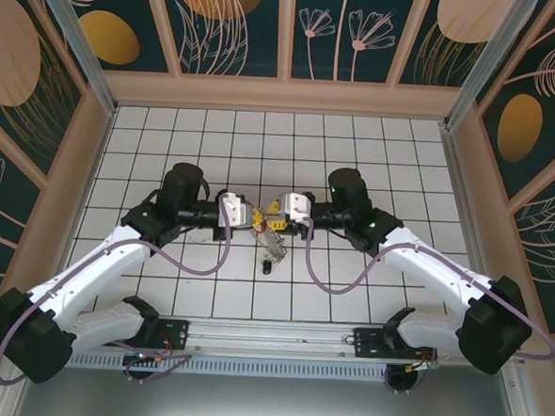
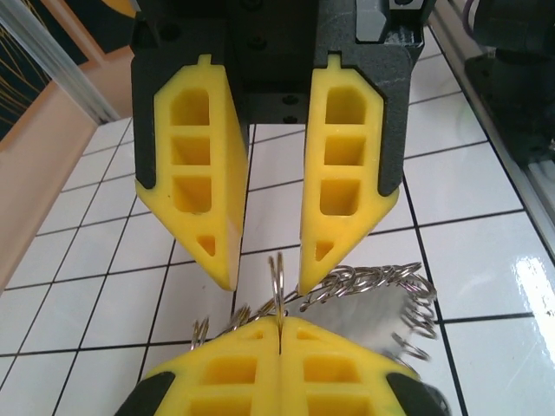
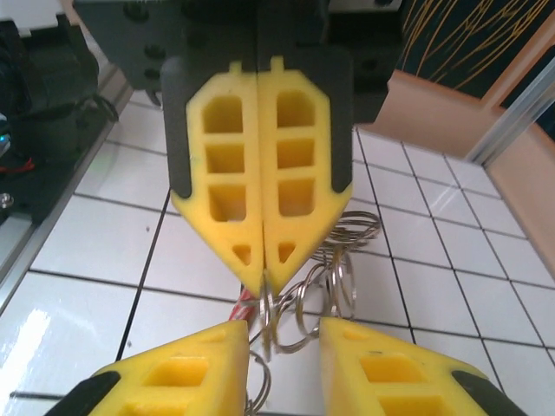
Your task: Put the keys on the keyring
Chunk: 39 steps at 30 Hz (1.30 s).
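The keyring (image 2: pixel 375 284) hangs between the two grippers as a bunch of thin silvery rings. One upright ring (image 2: pixel 277 276) of it is pinched edge-on in my left gripper (image 3: pixel 263 286), whose fingers are pressed together. That gripper (image 2: pixel 279 322) rises from the bottom of the left wrist view. My right gripper (image 2: pixel 269 284) is open, its tips either side of that ring and not touching it. From the right wrist view the right gripper (image 3: pixel 286 334) straddles the rings (image 3: pixel 334 282). A red tag (image 3: pixel 243 305) peeks out behind. From above, keys (image 1: pixel 274 238) dangle under the meeting grippers (image 1: pixel 261 215), and a black-headed key (image 1: pixel 267 264) shows below them.
The floor is white tile with dark grid lines (image 1: pixel 375 157), walled by tan panels (image 1: pixel 92 159). A metal rail (image 1: pixel 279 338) runs along the near edge by the arm bases. Purple cables (image 1: pixel 199 264) loop beside both arms.
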Motion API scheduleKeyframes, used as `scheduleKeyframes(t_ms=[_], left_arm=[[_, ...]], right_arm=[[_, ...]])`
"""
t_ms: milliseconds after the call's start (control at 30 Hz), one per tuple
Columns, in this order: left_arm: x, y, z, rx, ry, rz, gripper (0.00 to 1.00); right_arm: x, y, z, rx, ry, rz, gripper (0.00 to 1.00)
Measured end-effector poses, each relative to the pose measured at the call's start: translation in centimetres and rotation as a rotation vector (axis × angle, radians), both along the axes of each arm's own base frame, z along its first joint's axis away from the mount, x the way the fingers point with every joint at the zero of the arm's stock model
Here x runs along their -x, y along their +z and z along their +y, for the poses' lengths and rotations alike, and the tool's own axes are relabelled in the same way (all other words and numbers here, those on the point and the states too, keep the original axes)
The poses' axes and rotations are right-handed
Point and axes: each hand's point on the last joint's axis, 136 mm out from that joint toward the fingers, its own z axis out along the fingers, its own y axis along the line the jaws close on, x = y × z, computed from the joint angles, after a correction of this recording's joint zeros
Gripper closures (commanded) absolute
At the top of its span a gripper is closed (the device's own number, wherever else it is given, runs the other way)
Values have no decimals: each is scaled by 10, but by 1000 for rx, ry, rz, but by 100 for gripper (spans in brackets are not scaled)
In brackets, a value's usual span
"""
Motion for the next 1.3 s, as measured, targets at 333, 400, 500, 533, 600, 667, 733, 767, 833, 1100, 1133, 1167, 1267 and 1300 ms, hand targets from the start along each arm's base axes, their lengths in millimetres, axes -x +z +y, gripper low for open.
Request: scheduleKeyframes(t_ms=[333, 400, 500, 533, 600, 667, 733, 767, 833, 1100, 1133, 1167, 1267, 1300], left_arm=[[-7, -20, -1, -82, -4, 53, 100], [-7, -21, -2, -86, -6, 55, 100], [-7, -21, -2, -88, -11, 60, 100], [-7, -20, -3, -87, -14, 61, 100], [-7, -20, -3, -88, -19, 65, 100], [-7, -21, -5, -87, -28, 72, 100], [-7, -22, -6, -91, -34, 84, 100], [-7, -24, -6, -96, -37, 91, 100], [-7, -26, -7, -103, -43, 103, 100], [-5, -34, -6, -119, -53, 136, 100], [-5, -34, -6, -120, -52, 138, 100], [-5, -35, -6, -121, -52, 141, 100], [-5, -33, -7, -113, -44, 148, 78], [-6, -31, -7, -100, -39, 143, 74]], right_arm=[[-5, -18, -4, 100, -18, -23, 74], [-5, -19, -3, 109, -14, -28, 74], [-6, -21, -1, 126, -12, -39, 74], [-6, -22, -1, 132, -12, -41, 74], [-7, -22, 0, 138, -12, -46, 75], [-8, -22, 1, 141, -10, -58, 76], [-9, -23, 2, 149, -13, -65, 77], [-9, -23, 2, 153, -13, -68, 77], [-9, -25, 2, 163, -10, -72, 78], [-3, -32, 3, 211, 24, -89, 100], [-3, -32, 3, 214, 27, -89, 100], [-3, -33, 3, 215, 27, -89, 100], [-3, -31, 3, 211, 26, -93, 100], [-5, -30, 3, 204, 20, -95, 100]])
